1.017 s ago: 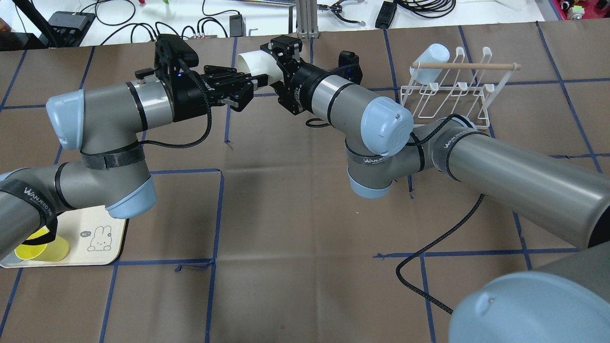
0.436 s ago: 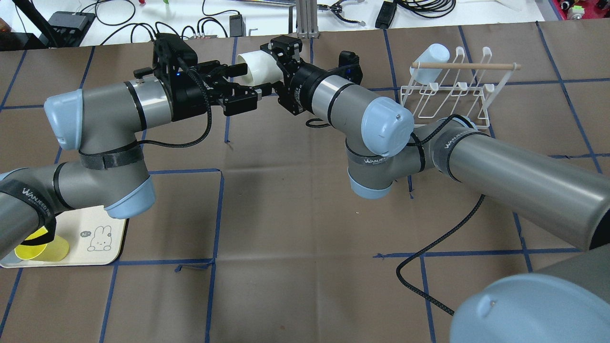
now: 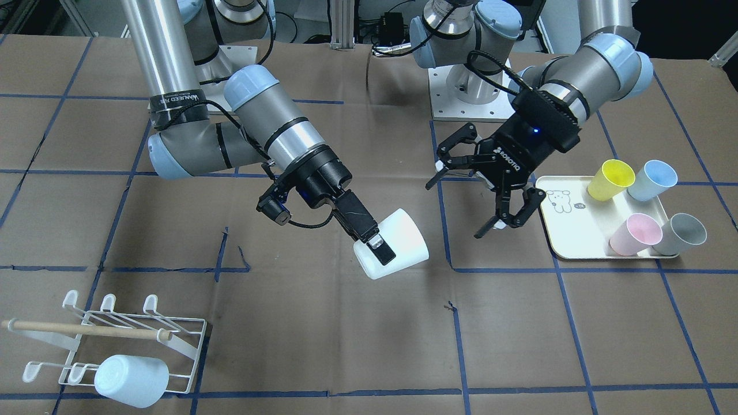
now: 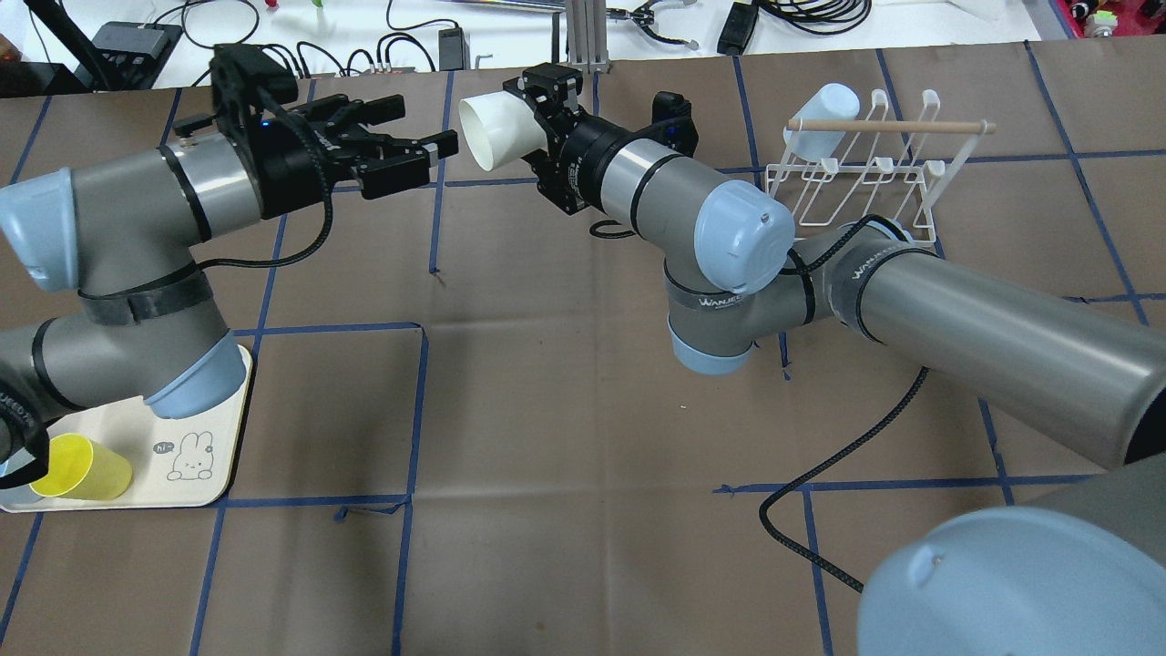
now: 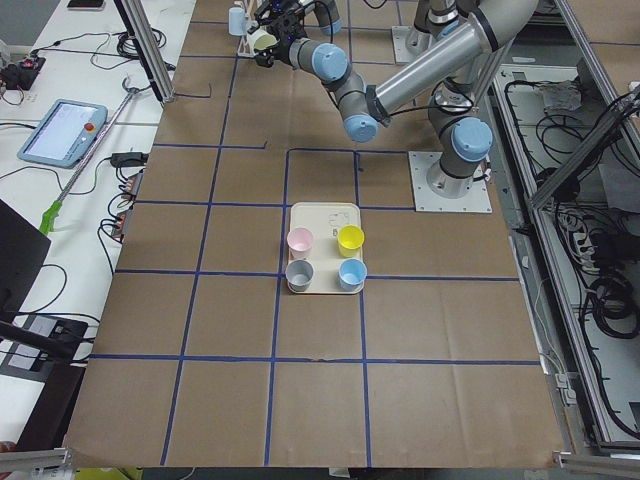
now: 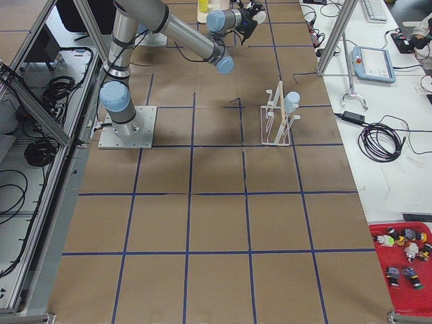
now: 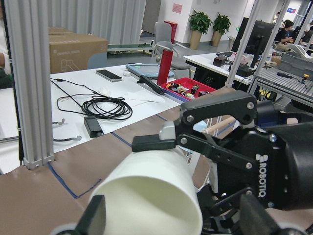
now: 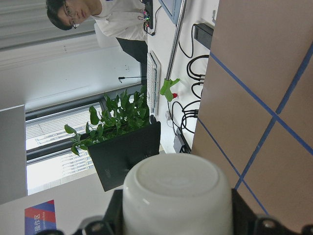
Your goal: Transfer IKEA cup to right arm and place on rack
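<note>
The white cup (image 3: 398, 242) hangs clear of the table, lying on its side in the right arm (image 3: 271, 132)'s pincer (image 3: 377, 249), which is pinched onto the cup's wall near the base. The cup's open mouth faces the left pincer (image 3: 458, 204), a short way off, fingers spread wide and touching nothing.

The rack (image 3: 193, 331) stands on the robot's right side of the table, well apart from the held cup. A wooden dowel (image 3: 86, 329) lies across its prongs and a pale blue cup (image 3: 131, 380) rests on its side on the lower hooks. Over on the robot's left sits a cream tray (image 3: 568, 236) carrying a yellow cup (image 3: 611, 180), a blue cup (image 3: 651, 180), a pink cup (image 3: 634, 233) and a grey cup (image 3: 680, 233).

The table (image 3: 346, 357) is covered in brown paper, marked into squares with blue tape. A black cable (image 4: 820, 474) trails across it beside the right arm.

From overhead, the left arm (image 4: 137, 210) covers part of the tray, so only the yellow cup shows there. The left wrist camera looks straight into the white cup's mouth, with the right pincer's lettered black body behind it. Beyond that is a white side table (image 7: 73, 93) with a coiled cord (image 7: 107, 105) and a red bin (image 7: 183, 88), and farther off, potted plants (image 7: 205, 24). The right wrist camera shows the cup's round base instead, and past it a person in a white shirt (image 8: 122, 19) and a leafy plant (image 8: 117, 117). In both side views the arms are small at the table's far end.
</note>
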Motion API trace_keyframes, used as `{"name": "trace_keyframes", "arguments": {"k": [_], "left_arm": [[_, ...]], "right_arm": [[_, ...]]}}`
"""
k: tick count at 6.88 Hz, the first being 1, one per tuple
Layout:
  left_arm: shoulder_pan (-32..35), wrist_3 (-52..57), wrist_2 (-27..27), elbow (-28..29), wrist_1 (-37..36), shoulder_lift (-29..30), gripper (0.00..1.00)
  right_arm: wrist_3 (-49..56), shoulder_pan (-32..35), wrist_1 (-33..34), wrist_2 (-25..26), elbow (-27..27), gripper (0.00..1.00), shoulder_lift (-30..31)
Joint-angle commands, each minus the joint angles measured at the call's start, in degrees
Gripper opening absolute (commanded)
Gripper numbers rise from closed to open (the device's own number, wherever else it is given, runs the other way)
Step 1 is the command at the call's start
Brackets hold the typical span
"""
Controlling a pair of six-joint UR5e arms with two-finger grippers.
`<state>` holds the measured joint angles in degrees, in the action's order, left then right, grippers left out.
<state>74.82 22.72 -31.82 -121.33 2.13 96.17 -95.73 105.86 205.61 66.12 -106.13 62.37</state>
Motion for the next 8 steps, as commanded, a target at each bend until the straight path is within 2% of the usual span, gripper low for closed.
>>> {"name": "trace_keyframes", "arguments": {"k": [1,2,3,4,5,6,7,8], "left_arm": [[-4.93,-0.22,-0.08,-0.23,0.68,-0.63,0.99],[-5.56,-1.01,-4.53,0.38,3.56,-0.55,0.99],[-4.35,-5.98,-16.75,2.04,5.67,-0.02,0.99],[-2.24,-10.2,-21.31,5.28,9.0,1.46,0.99],[0.3,-12.94,-29.19,8.7,16.34,1.74,0.99],[3.63,-14.1,-38.06,13.17,27.03,1.91,0.99],[6.1,-15.5,-45.28,16.44,35.84,2.78,0.99],[8.82,-17.52,-49.53,19.69,45.59,3.4,1.0]], "right_arm": [[6.31,-4.49,0.05,-2.81,0.13,0.43,0.03],[9.74,-7.39,-0.3,-5.97,0.22,0.43,0.82],[17.17,-9.95,-0.3,-6.18,0.14,0.43,1.26],[27.86,-11.71,-0.65,-6.09,-0.13,0.43,1.96],[36.14,-13.21,-0.74,-5.48,-0.22,0.43,2.31],[45.88,-14.62,-0.65,-4.95,-0.48,0.43,2.32],[56.34,-15.67,-0.65,-1.21,-0.57,0.41,2.32],[67.58,-16.73,-0.56,5.53,-0.57,0.39,2.32]]}}
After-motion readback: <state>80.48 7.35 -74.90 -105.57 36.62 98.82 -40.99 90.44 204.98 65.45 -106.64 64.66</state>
